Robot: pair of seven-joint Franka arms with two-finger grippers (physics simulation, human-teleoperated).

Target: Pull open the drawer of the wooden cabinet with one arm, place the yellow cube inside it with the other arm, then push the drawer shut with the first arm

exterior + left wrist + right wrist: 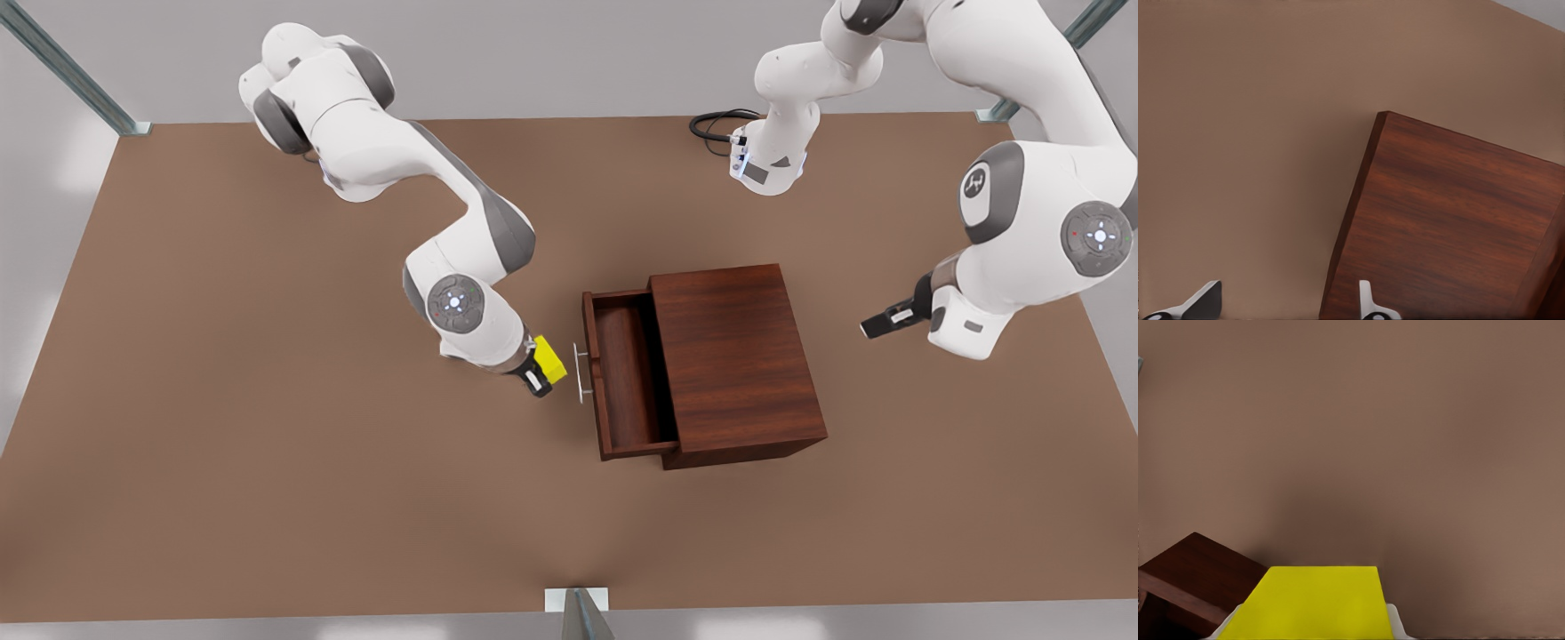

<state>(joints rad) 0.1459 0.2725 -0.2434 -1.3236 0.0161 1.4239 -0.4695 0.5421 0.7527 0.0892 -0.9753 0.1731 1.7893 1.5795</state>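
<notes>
Placing step now in hand: drawer (625, 373) already pulled out, cube not yet inside.

Starting at the front view's left of the wooden cabinet (733, 356): right gripper (542, 372) pinching the yellow cube (550, 359), held just beside the silver bar handle (581, 373), on the outer side of the drawer front, not above the tray. Seen from the right wrist view, yellow cube (1311, 603) sitting between the pale fingers (1395, 627), brown tabletop (1405, 440) beyond it and a dark wooden corner (1198, 577) close by.

Next, the drawer itself: shallow reddish-brown tray, standing open toward the cube side of the cabinet, inside bare. Cabinet boxy, with horizontal grain, much larger than the cube; cube small, plain, bright yellow.

At the front view's right of the cabinet: left gripper (876, 324) well apart from the cabinet, hovering on the side opposite the drawer, waiting. In the left wrist view, two finger tips (1368, 300) spread with a wide gap, nothing between them, cabinet top (1451, 227) ahead.

Next move, as a judgement: carry the cube over the handle and front panel, centre it above the tray, lower, then release. Risk: knocking the handle or panel on the way.
</notes>
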